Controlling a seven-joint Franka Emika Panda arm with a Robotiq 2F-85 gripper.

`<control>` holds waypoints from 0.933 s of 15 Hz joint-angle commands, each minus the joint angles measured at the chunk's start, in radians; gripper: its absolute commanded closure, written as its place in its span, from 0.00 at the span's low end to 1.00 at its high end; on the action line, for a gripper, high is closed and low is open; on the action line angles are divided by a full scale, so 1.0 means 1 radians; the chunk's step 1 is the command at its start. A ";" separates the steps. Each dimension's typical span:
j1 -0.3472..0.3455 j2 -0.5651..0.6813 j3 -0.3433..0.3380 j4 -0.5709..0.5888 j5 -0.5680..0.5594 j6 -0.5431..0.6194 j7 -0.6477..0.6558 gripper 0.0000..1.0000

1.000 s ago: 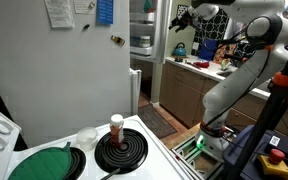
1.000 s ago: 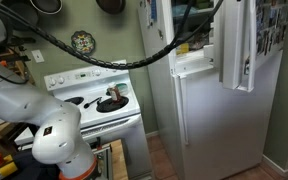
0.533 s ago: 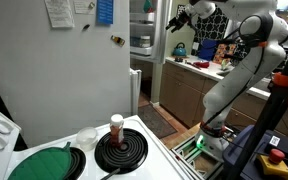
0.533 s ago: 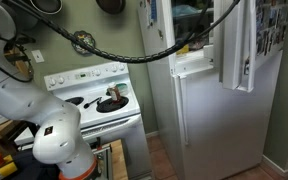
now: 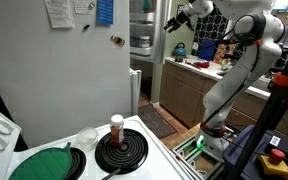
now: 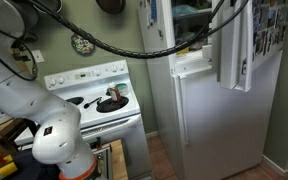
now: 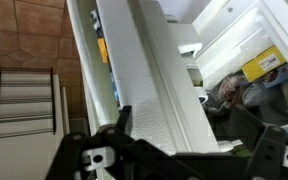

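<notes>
While the arm stretches high, the gripper (image 5: 174, 21) hangs with its jaws spread wide and nothing between them, right at the upper freezer opening. In the wrist view the open freezer door (image 7: 149, 80) runs just ahead of the fingers (image 7: 121, 118), its white edge slanting across the frame, with shelf items (image 7: 254, 65) off to one side, blurred. To work this door well, I'd judge the fingers should straddle the door's edge squarely before pressing, then follow the hinge arc rather than push straight. Far below the gripper, the stove (image 5: 94, 155) carries a small jar (image 5: 116, 128).
</notes>
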 commanded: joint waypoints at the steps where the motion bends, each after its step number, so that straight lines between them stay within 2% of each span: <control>1: -0.011 0.028 0.004 0.039 0.076 -0.076 -0.049 0.00; 7: -0.023 0.023 0.034 0.071 0.183 -0.221 -0.066 0.00; 14: -0.076 -0.003 0.042 0.179 0.166 -0.390 -0.078 0.00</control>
